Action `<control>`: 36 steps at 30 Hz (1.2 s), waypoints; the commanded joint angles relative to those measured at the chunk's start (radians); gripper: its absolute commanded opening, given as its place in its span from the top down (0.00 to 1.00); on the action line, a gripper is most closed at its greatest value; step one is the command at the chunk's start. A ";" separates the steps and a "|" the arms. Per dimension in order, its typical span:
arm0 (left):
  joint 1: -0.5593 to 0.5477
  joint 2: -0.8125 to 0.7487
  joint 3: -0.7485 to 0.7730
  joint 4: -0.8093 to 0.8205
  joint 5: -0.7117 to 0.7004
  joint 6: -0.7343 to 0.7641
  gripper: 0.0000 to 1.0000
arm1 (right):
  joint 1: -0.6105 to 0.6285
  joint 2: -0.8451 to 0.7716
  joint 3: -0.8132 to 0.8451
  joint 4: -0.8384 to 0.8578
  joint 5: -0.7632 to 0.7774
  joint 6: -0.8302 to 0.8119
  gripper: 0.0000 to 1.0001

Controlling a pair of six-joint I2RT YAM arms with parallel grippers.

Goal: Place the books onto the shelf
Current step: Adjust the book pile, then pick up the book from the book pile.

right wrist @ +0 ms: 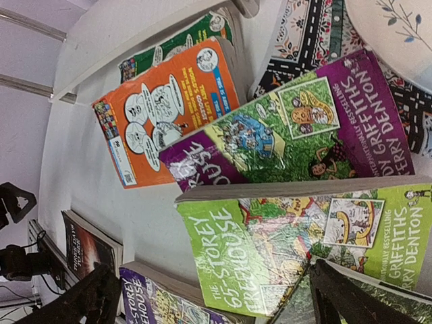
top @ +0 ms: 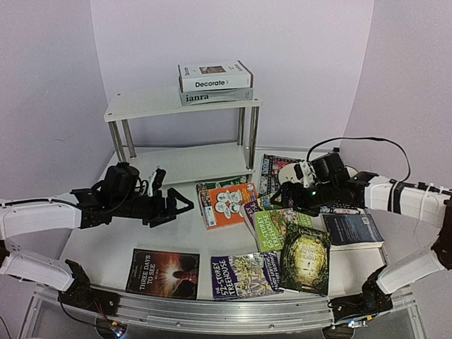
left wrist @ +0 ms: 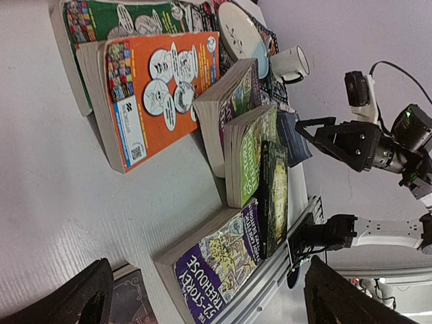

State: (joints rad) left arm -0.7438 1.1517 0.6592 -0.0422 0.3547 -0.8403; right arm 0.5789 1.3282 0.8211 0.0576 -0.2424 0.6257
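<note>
**White bench (top: 106,240), lilac walls (top: 304,56): two books shelved, rest loose**

Back of bench: shelf (top: 141,107), white with chrome legs, close to the wall. On its top tier, toward the right end, the grey "ianra" book (top: 212,97) lies flat with the white "Decorate" book (top: 215,76) stacked on it.

Loose on the bench in front of the shelf:
- The orange paperback (top: 227,205) lies on a green paperback (top: 220,183).
- Right of these, a purple Treehouse paperback (top: 251,210) lies partly under the lime "65-Storey Treehouse" (top: 279,227).
- A dark green book (top: 305,248) overlaps the lime one's near edge.
- At the near edge, "Three Days to See" (top: 162,273) is on the left. The purple "52-Storey Treehouse" (top: 247,274) lies just beside it, touching the dark green book.
- The navy book (top: 353,229) is at far right, partly under the right arm.
- Behind the pile is a patterned placemat (top: 270,166) with a plate (top: 289,171) and a mug (left wrist: 290,62).

Left pincer (top: 182,208): jaws apart, nothing between them. It is low over the bench, left of the orange paperback and pointed toward it.

Right pincer (top: 281,192): jaws apart, nothing held. It is above the purple Treehouse paperback, near the placemat's edge.
</note>
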 commanded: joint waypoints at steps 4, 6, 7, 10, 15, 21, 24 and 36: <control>-0.093 0.089 -0.001 0.146 -0.077 -0.026 0.00 | 0.006 -0.108 -0.112 -0.120 0.070 0.023 0.02; -0.101 0.109 -0.003 0.163 -0.074 -0.017 0.00 | 0.005 -0.145 -0.143 -0.153 0.099 0.033 0.02; -0.104 0.116 -0.004 0.173 -0.071 -0.013 0.00 | 0.005 -0.161 -0.155 -0.173 0.124 0.043 0.02; -0.107 0.139 0.000 0.190 -0.058 0.003 0.00 | 0.006 -0.205 -0.170 -0.253 0.179 0.070 0.02; -0.114 0.162 0.011 0.195 -0.038 0.036 0.00 | 0.006 -0.269 -0.172 -0.403 0.291 0.149 0.02; -0.121 0.155 0.011 0.199 -0.039 0.059 0.00 | 0.006 -0.302 -0.152 -0.602 0.472 0.352 0.02; -0.123 0.151 0.013 0.200 -0.040 0.063 0.00 | 0.006 -0.300 -0.148 -0.656 0.490 0.404 0.02; -0.123 0.161 0.012 0.203 -0.039 0.067 0.00 | 0.006 -0.312 -0.307 -0.497 0.284 0.354 0.02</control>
State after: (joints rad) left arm -0.8633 1.3140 0.6575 0.1169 0.3113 -0.7864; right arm 0.5793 1.0269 0.5839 -0.4880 0.1441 0.9944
